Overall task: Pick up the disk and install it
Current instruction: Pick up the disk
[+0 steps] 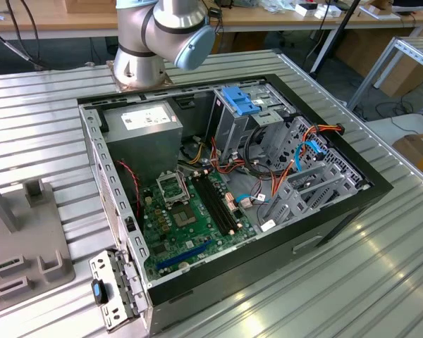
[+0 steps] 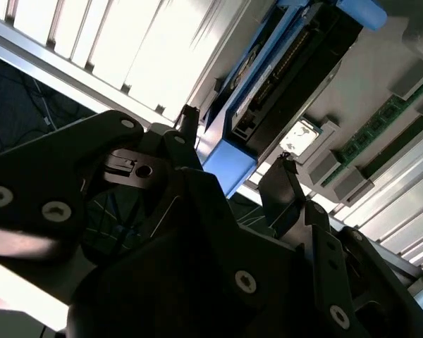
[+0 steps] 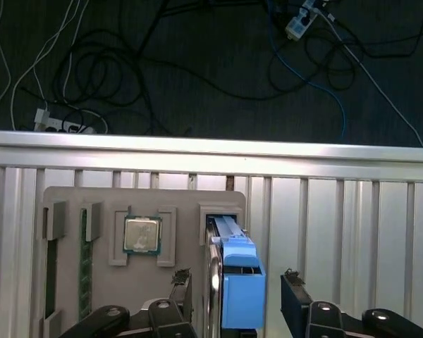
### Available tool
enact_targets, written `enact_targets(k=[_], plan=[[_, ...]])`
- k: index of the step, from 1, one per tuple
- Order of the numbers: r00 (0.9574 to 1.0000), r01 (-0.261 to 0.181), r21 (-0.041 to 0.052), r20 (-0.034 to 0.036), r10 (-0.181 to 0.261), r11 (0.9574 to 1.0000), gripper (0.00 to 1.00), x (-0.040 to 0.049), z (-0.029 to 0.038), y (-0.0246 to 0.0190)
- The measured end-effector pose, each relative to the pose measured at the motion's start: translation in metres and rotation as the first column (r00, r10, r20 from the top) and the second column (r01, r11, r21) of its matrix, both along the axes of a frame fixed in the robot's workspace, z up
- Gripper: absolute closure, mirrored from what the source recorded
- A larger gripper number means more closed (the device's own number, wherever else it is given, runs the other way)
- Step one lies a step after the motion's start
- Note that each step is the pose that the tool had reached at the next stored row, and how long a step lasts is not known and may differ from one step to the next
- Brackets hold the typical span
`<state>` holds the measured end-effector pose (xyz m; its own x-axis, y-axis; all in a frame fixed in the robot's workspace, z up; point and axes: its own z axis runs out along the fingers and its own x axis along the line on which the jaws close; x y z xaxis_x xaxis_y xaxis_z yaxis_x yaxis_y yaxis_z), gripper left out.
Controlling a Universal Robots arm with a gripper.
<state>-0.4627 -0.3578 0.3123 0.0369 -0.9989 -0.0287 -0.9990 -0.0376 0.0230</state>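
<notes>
The arm (image 1: 151,32) is showing smooth silver-grey metal, its rounded joint wearing a pale blue cap (image 1: 196,48); its base is flaring into a round silver flange (image 1: 137,70). The gripper (image 2: 237,137) is presenting matte black, angular plates — bright round screws (image 2: 244,282) are dotting them; two slim black fingers (image 3: 294,299) are tapering to narrow tips.

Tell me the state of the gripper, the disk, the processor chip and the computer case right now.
Disk: upright on edge in its slot in the tray.
Gripper: open, fingers either side of the disk.
Processor chip: seated in a tray pocket.
Computer case: open, side panel off, inside exposed.
</notes>
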Motion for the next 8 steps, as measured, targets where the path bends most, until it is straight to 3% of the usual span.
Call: enact_targets(k=[8], plan=[[1.0000,-0.003,-0.0001,0.0009,0.003,1.0000,0.38,0.0000,-0.0024,0.0000]])
